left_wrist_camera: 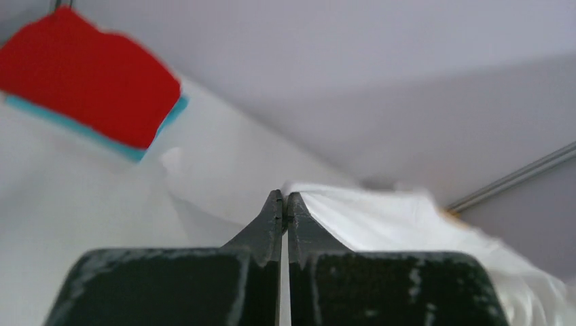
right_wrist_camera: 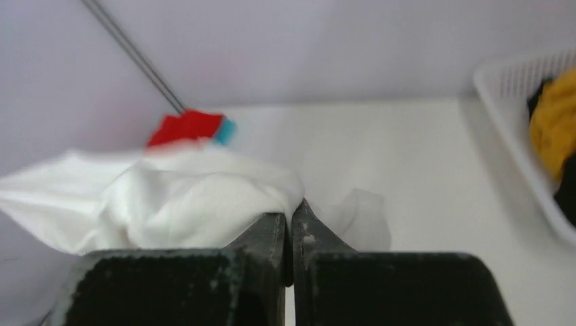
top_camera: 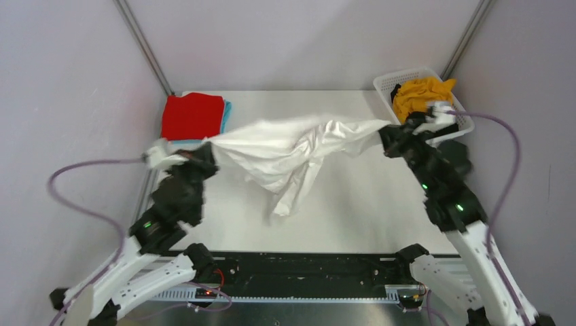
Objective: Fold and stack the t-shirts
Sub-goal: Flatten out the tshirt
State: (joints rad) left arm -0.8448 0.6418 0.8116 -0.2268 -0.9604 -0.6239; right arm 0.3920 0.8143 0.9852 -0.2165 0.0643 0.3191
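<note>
The white t-shirt point(top_camera: 292, 153) hangs stretched in the air between my two grippers, its middle sagging toward the table. My left gripper point(top_camera: 206, 145) is shut on its left end; the cloth also shows in the left wrist view point(left_wrist_camera: 401, 217) beside my left gripper point(left_wrist_camera: 285, 197). My right gripper point(top_camera: 386, 130) is shut on its right end, seen in the right wrist view as white cloth point(right_wrist_camera: 183, 197) at my right gripper point(right_wrist_camera: 293, 207). A folded red t-shirt point(top_camera: 193, 115) lies on a folded light blue one point(top_camera: 227, 117) at the back left. The mustard yellow t-shirt point(top_camera: 420, 94) lies in the basket, a black one point(right_wrist_camera: 565, 190) beside it.
The white slotted basket point(top_camera: 387, 83) stands at the back right corner of the white table point(top_camera: 353, 210). Grey walls and metal posts point(top_camera: 142, 41) enclose the table. Purple cables loop beside both arms.
</note>
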